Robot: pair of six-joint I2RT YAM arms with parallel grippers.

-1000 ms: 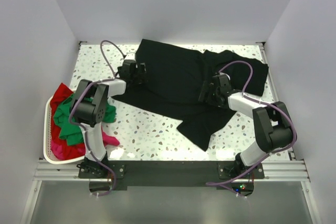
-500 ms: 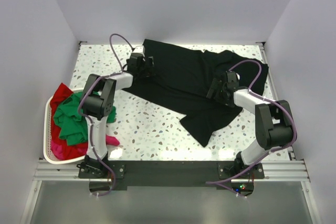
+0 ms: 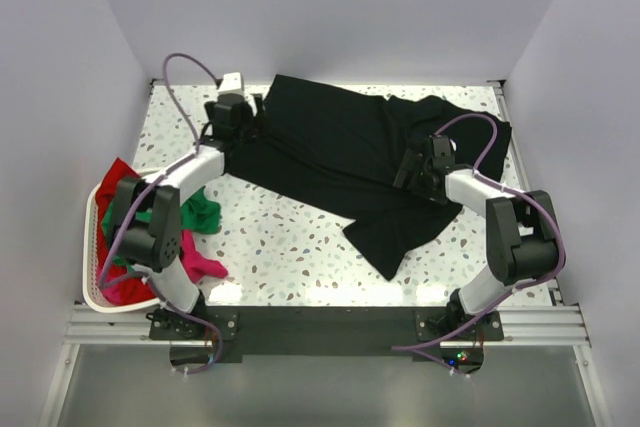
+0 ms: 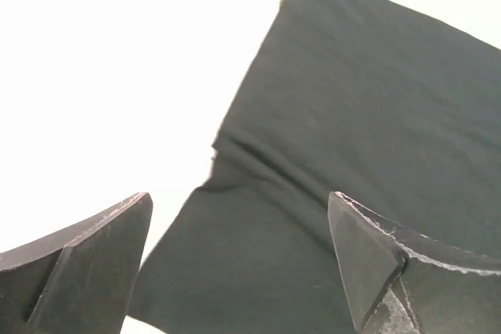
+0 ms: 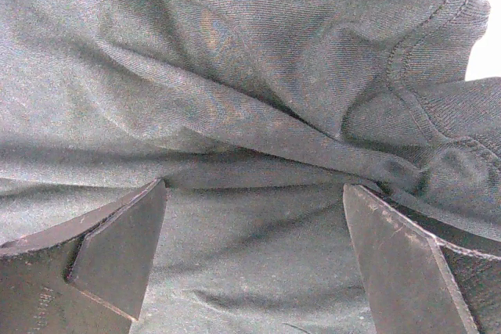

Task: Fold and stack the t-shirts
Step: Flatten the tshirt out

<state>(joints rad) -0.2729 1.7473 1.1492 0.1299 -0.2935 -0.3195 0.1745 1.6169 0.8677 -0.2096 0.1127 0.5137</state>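
Lying creased, matte black t-shirt [image 3: 340,157], sleeve apparently bunched; left gripper [image 4: 239,197], right gripper [image 5: 254,185] spread wide, grasping nothing.

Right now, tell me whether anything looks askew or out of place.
The black t-shirt lies diagonally and rumpled, its right end bunched in folds. A magenta shirt and a green shirt spill from the white basket onto the table.

basket [image 3: 88,247]: white, at table's left edge | table [image 3: 290,247]: white, speckled | walls [image 3: 330,7]: plain pale
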